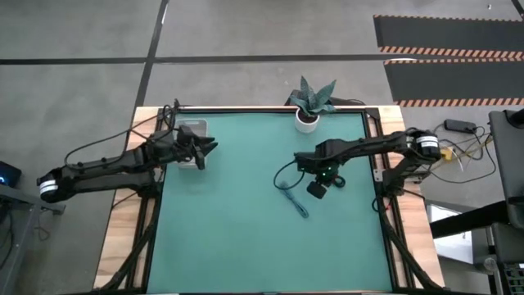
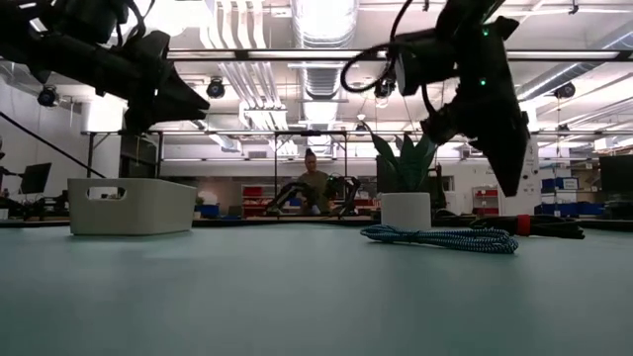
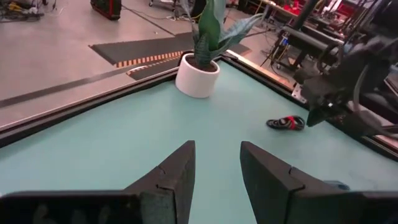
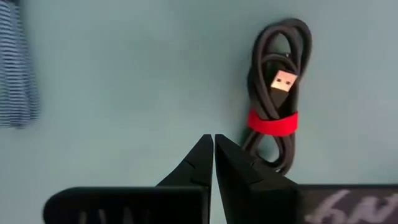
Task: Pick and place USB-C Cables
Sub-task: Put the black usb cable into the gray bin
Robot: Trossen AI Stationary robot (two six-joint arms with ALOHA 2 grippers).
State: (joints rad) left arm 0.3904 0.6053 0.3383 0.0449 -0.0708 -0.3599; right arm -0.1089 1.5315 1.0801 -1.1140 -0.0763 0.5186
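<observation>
A teal-blue striped cable bundle (image 1: pixel 292 201) lies flat on the green mat (image 1: pixel 246 238), and shows as well in the low view (image 2: pixel 440 237). A black cable bundle with a red band (image 4: pixel 273 93) lies on the mat just beside my right gripper (image 4: pixel 213 155). That gripper is shut and hangs above the mat (image 2: pixel 495 119), touching nothing. My left gripper (image 3: pixel 214 168) is open and raised over the white bin (image 2: pixel 134 205) at the mat's far left (image 1: pixel 209 147). No green or dark purple cable is in view.
A potted plant in a white pot (image 1: pixel 309 105) stands at the mat's far edge. The white bin (image 1: pixel 190 131) sits at the far left corner. Black robot wires loop beside the right arm (image 1: pixel 282 174). A person sits in the room beyond the table (image 2: pixel 313 183).
</observation>
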